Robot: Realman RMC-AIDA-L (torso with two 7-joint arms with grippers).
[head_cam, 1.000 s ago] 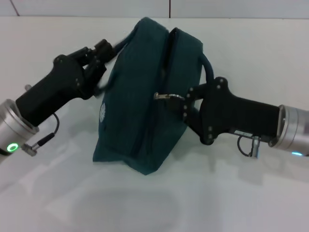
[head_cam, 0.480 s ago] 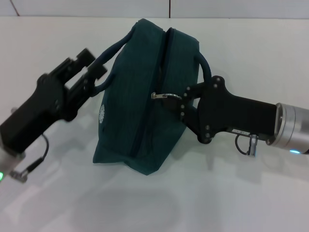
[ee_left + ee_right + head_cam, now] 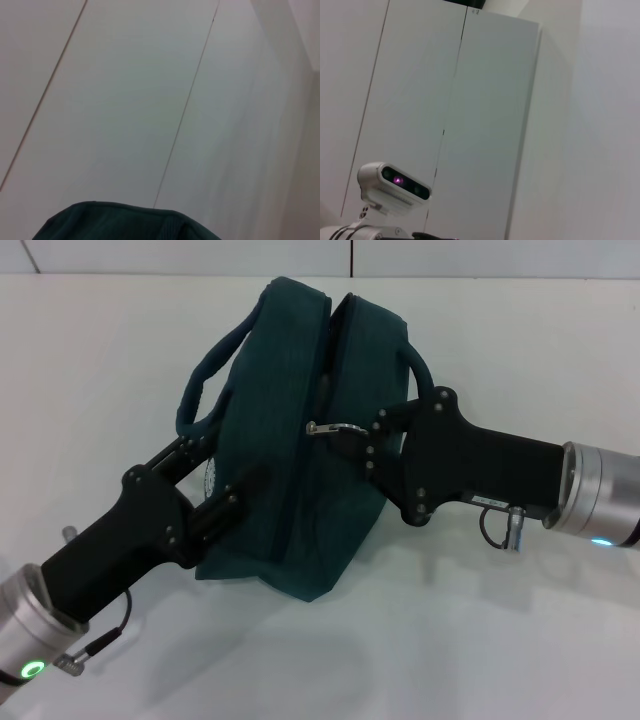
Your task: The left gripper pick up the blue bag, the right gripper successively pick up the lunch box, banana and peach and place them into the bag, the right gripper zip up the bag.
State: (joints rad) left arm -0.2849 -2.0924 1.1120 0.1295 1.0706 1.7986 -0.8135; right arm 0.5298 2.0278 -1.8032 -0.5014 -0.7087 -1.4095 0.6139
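Observation:
The blue bag (image 3: 290, 470) stands on the white table in the head view, its top seam partly open. My right gripper (image 3: 368, 438) reaches in from the right and is shut on the metal zipper ring pull (image 3: 325, 427) at the bag's top. My left gripper (image 3: 230, 462) lies low at the bag's near left side, fingers apart and holding nothing. The bag's left handle (image 3: 205, 375) hangs free. The bag's top edge also shows in the left wrist view (image 3: 125, 222). The lunch box, banana and peach are out of view.
The white table (image 3: 480, 640) extends around the bag on all sides. The right wrist view shows only wall panels and the left arm's wrist camera (image 3: 395, 187).
My left gripper let go of the bag's left handle and dropped back toward the robot, now beside the bag's lower left. My right gripper drew the zipper pull slightly left.

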